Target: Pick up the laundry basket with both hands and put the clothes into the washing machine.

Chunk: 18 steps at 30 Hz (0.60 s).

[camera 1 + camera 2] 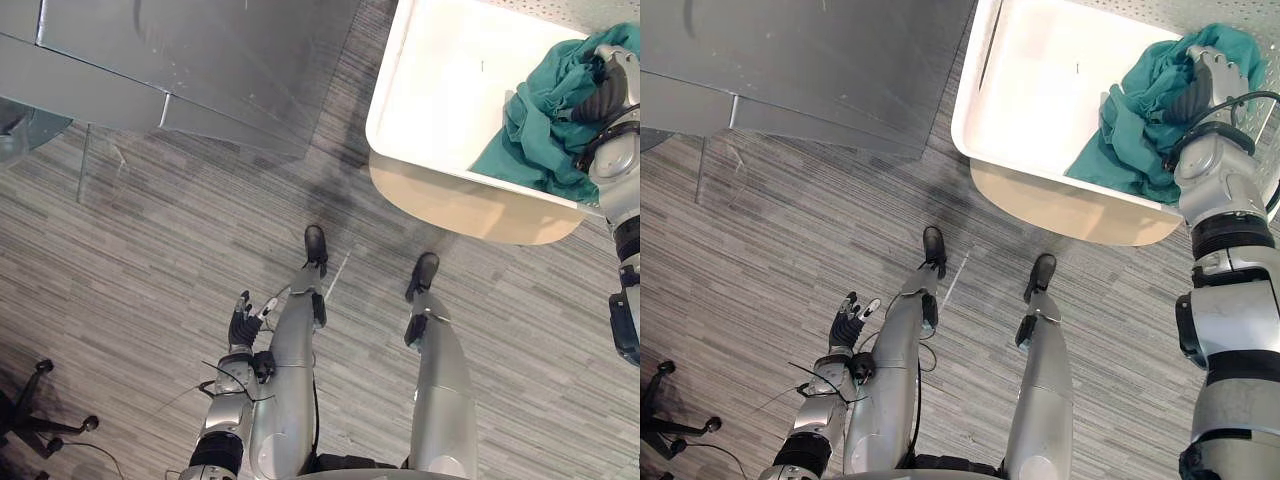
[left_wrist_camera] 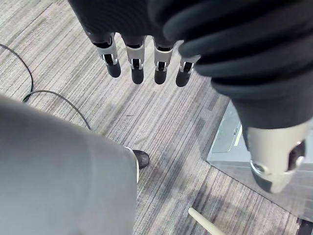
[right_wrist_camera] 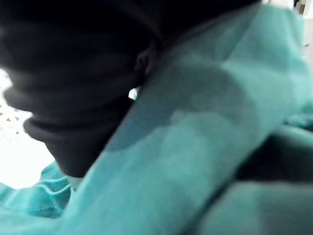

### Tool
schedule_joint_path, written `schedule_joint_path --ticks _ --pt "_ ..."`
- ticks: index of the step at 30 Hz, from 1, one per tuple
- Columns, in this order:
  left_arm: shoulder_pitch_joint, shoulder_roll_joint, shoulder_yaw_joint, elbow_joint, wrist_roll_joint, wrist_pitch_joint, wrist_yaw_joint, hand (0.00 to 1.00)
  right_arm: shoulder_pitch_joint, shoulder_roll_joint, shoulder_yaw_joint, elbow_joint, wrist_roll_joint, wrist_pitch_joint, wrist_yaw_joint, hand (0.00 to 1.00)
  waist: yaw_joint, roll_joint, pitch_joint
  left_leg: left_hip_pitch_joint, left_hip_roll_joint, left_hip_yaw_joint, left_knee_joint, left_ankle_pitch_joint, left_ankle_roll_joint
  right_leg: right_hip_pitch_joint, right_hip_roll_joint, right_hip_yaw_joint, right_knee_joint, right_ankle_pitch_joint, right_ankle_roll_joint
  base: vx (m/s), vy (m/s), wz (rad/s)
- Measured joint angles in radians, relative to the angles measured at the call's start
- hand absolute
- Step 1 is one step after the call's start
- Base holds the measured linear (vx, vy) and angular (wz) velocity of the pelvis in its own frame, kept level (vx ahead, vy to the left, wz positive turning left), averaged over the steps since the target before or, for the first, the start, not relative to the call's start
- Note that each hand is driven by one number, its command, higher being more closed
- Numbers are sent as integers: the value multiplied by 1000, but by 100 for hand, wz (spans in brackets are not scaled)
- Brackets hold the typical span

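The clothes [image 1: 1130, 130] lie in the basket [image 1: 1040, 100], the right robot hand [image 1: 1200, 90] on them; its grip cannot be told. The left robot hand [image 1: 847, 322] hangs released, far from the basket. A loose hold may drop cloth.

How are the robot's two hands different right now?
The left hand hangs low over the floor; the right hand is in the white basket. The left hand is open and touches nothing; the right hand lies on the teal clothes. Both wear dark ribbed covers.
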Motion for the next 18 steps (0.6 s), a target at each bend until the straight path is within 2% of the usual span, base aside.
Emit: schedule_joint_path --ticks 3,7,9,13,14,16,18 --pt "0 0 1 17 0 0 0 0 19 14 39 23 -26 7 19 100 -2 -6 -3 30 -1 -5 -6 1 1 34 -1 -11 -4 0 0 21 7 9" --pt "-12 -4 35 67 -14 0 1 0 76 50 77 28 -21 21 52 100 -3 -29 -15 73 -1 -14 -15 1 1 87 2 -24 -20 0 0 29 2 8" --pt "-31 -5 47 115 -27 1 4 0 123 67 43 21 32 24 51 100 -5 -33 -17 112 -8 -17 -31 5 1 130 2 -32 -34 0 0 35 -6 16" --pt "-35 -11 80 169 -69 3 28 0 243 87 -157 -127 205 39 24 100 -30 -41 -20 196 -16 -24 -45 10 1 216 -3 -51 -37 0 0 26 -16 12" --pt "-35 -12 94 185 -80 3 30 0 285 88 -241 -232 232 53 -1 100 -37 -42 -21 223 -14 -23 -45 10 2 244 -2 -54 -38 0 0 -8 -36 3" --pt "-32 -12 111 213 -97 6 45 0 332 98 -343 -429 208 87 -67 100 -51 -54 -27 276 -7 -18 -45 7 3 300 3 -56 -52 0 0 -38 -50 -5" --pt "-31 -10 119 231 -103 6 47 0 368 110 -415 -602 196 105 -109 100 -48 -67 -34 317 5 -2 -46 -2 -1 342 12 -53 -73 -4 -5 -69 -56 -20"
